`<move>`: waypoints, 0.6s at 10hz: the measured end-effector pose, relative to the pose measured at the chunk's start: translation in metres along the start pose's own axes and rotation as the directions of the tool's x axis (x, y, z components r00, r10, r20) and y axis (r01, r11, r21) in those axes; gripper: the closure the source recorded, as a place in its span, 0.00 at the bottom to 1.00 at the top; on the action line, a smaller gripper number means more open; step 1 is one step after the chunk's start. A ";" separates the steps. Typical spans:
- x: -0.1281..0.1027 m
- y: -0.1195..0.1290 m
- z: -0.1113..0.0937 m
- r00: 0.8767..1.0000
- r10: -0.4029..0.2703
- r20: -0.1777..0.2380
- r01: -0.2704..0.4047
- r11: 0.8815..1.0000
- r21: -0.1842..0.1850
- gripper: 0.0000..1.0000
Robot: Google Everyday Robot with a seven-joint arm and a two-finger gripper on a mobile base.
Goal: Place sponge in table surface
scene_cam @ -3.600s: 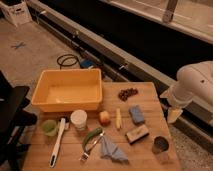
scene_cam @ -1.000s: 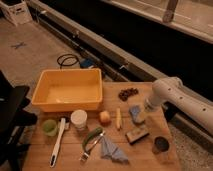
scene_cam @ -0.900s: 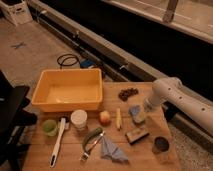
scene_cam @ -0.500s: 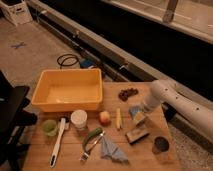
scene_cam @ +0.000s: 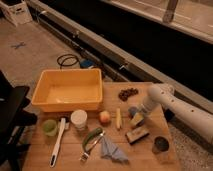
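Note:
A tan block with a dark underside, which looks like the sponge (scene_cam: pixel 137 134), lies flat on the wooden table (scene_cam: pixel 35 157) at the right front. My gripper (scene_cam: pixel 136 119) comes in on the white arm (scene_cam: pixel 170 105) from the right and hangs low over the table just behind the sponge. It is next to a small blue-grey object (scene_cam: pixel 132 110). I cannot tell whether it touches either one.
A yellow bin (scene_cam: pixel 67 92) stands at the back left. In front are a white cup (scene_cam: pixel 78 119), a green cup (scene_cam: pixel 49 126), a white brush (scene_cam: pixel 57 142), an apple (scene_cam: pixel 104 117), a yellow stick (scene_cam: pixel 118 119), a blue cloth (scene_cam: pixel 112 150), a dark can (scene_cam: pixel 160 145) and a dark cluster (scene_cam: pixel 127 93).
The arm has swung in from the right edge and come down toward the middle right of the table. The objects on the table have not moved.

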 end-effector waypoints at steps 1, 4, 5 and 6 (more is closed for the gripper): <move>-0.001 -0.002 0.001 1.000 0.000 0.001 0.000 1.000 0.011 0.26; 0.000 -0.002 0.000 1.000 -0.001 -0.005 0.001 1.000 0.010 0.53; 0.002 -0.003 -0.001 1.000 -0.005 -0.004 0.005 1.000 0.023 0.63; 0.004 -0.005 -0.004 1.000 -0.010 0.001 0.010 0.998 0.054 0.72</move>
